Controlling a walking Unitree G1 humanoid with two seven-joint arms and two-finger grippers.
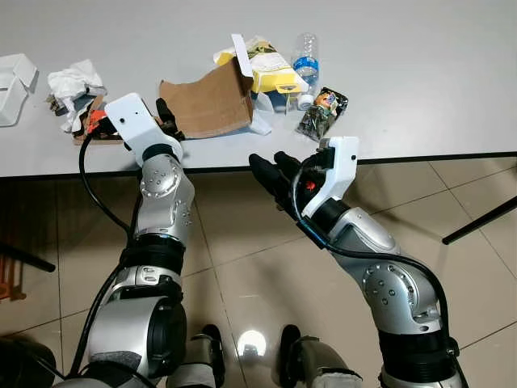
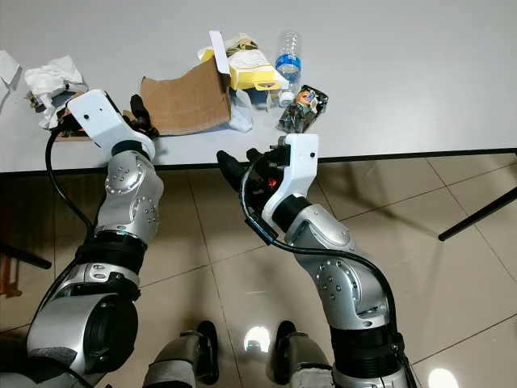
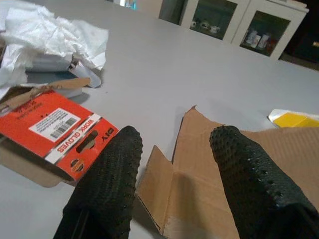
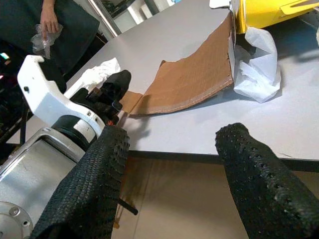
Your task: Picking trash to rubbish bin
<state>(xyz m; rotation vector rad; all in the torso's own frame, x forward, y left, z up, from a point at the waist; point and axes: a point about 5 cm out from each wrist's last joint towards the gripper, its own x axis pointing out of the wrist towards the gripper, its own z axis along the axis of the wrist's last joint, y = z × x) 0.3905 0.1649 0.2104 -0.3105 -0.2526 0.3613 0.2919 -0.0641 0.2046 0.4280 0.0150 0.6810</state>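
A grey table (image 1: 420, 73) stands on glossy beige floor tiles (image 1: 258, 275); glass-fronted cabinets (image 3: 234, 25) behind.

two silver jointed arms with black collars and screw heads, white wrist housings, black cables looping alongside, left hand (image 1: 167, 114) and right hand (image 1: 272, 170) with long black dimpled fingers (image 3: 110, 184).

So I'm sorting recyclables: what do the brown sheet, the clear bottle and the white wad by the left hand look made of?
Brown sheet: matte corrugated cardboard, with fold creases and torn edges. Clear bottle: see-through glossy plastic, probably, with a blue label. White wad: crumpled, likely tissue or thin paper.
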